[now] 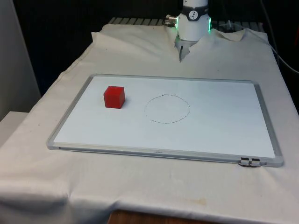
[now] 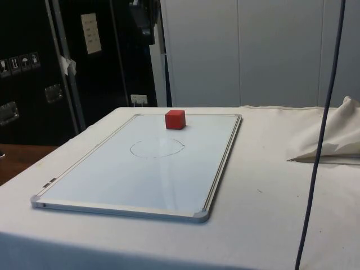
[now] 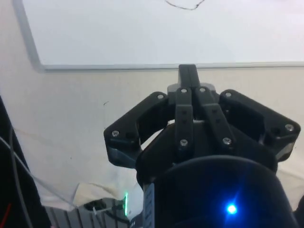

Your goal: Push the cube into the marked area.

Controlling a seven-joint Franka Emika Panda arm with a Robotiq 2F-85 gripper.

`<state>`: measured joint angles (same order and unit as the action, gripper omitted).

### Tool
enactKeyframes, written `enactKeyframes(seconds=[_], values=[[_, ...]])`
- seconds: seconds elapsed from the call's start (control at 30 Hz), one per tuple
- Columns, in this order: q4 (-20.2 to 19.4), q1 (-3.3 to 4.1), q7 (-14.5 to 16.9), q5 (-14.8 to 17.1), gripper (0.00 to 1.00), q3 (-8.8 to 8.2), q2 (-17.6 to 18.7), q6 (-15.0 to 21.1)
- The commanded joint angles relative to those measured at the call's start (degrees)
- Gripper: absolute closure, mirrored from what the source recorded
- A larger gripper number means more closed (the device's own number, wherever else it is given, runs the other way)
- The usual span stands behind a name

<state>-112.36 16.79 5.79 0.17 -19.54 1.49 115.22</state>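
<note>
A red cube [image 1: 114, 97] [image 2: 175, 119] rests on a white board [image 1: 219, 135] [image 2: 135, 180] with a grey frame. A thin hand-drawn circle [image 1: 167, 108] [image 2: 157, 148] marks the middle of the board; the cube stands outside it, towards the front view's left. In the wrist view my black gripper [image 3: 187, 72] hangs shut above the white cloth, just off the board's long edge [image 3: 142, 66] nearest the robot, with nothing between the fingers. A short arc of the circle [image 3: 184, 5] shows far beyond the fingertips.
The white cloth [image 1: 140, 196] covers the table around the board and bunches into folds [image 2: 332, 140] near the robot's base [image 1: 193, 23]. A dark cable [image 2: 320, 146] hangs down in the side view. Dark cabinets stand beyond the table's side.
</note>
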Motion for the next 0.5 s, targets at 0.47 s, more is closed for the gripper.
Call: enactKeyframes(seconds=[0.47], values=[[-3.4,-0.52,9.2,2.3,1.00,-5.39,3.2,6.0]])
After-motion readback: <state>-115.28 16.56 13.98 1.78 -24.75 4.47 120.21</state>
